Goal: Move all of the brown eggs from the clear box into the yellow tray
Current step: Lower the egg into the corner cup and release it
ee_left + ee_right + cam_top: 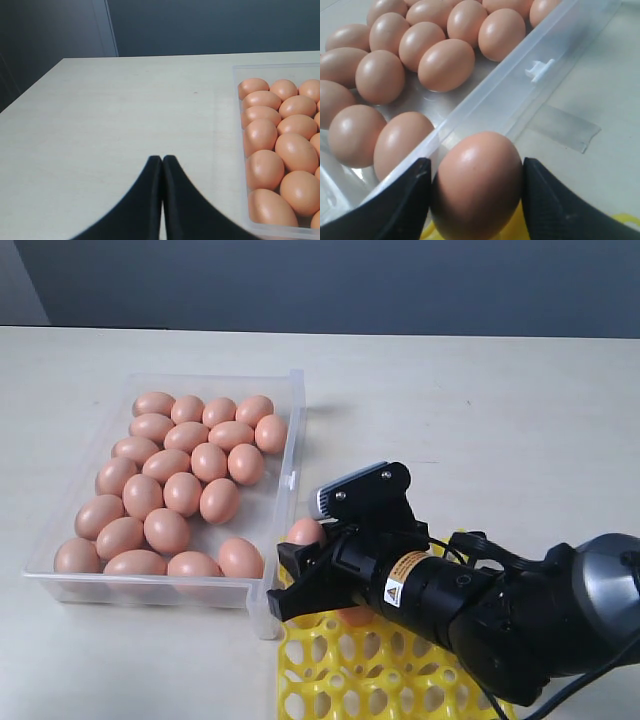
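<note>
Several brown eggs (180, 490) lie in the clear box (296, 430) at the left. My right gripper (308, 558) is shut on one brown egg (477, 185), with a black finger (402, 202) pressed to each side. It holds that egg (305, 532) just outside the box's near right corner, over the far left corner of the yellow tray (330, 680). Part of another egg (355, 617) shows in the tray beneath the gripper. My left gripper (162, 159) is shut and empty over bare table beside the box wall (240, 130), apart from its eggs (280, 150).
The pale table (480, 410) stretches to the right of and behind the box. A strip of clear tape (565, 127) lies on it near the box's small tab (540, 70). The right arm's black body (500, 610) covers much of the tray.
</note>
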Controlling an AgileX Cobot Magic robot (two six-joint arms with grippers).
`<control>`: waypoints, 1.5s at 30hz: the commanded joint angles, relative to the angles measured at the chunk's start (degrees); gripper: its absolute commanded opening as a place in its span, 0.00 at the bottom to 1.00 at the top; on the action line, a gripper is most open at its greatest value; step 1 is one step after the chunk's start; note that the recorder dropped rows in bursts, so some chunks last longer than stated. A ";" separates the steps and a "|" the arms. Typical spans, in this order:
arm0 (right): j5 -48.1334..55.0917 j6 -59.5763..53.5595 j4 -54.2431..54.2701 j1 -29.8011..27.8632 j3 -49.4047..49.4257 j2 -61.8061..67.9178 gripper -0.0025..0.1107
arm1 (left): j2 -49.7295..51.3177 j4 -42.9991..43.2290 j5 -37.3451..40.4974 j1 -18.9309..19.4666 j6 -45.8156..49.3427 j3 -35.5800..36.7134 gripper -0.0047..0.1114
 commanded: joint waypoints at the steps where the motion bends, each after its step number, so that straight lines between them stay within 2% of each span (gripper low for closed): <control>1: -0.46 -0.39 -1.46 -0.25 0.21 0.18 0.13 | -0.28 0.00 -0.63 -0.26 -0.03 0.23 0.04; 3: 0.62 -0.39 -1.59 -0.25 -0.12 0.18 0.15 | -0.28 0.00 -0.63 -0.26 -0.03 0.23 0.04; 8: 2.65 -0.39 -1.67 -0.25 -1.57 0.18 0.29 | -0.28 0.00 -0.63 -0.26 -0.03 0.23 0.04; 17: 3.30 -2.14 -1.67 -0.25 -3.21 0.18 0.29 | -0.28 0.00 -0.63 -0.26 -0.03 0.23 0.04; 21: 3.07 -6.45 2.88 -0.25 -3.21 0.18 0.29 | -0.28 0.00 -0.63 -0.26 -0.03 0.23 0.04; 34: 3.60 -6.45 0.59 -0.25 -3.21 0.18 0.29 | -0.28 0.00 -0.63 -0.26 -0.03 0.23 0.04; 36: 3.60 -6.45 0.24 -0.25 -3.21 0.18 0.31 | -0.28 0.00 -0.63 -0.26 -0.03 0.23 0.04; 40: 3.60 -6.45 0.24 -0.25 -3.21 0.18 0.44 | -0.28 0.00 -0.63 -0.26 -0.03 0.23 0.04; 45: 2.56 -6.45 0.35 -0.25 -3.21 0.18 0.44 | -0.28 0.00 -0.63 -0.26 -0.03 0.23 0.04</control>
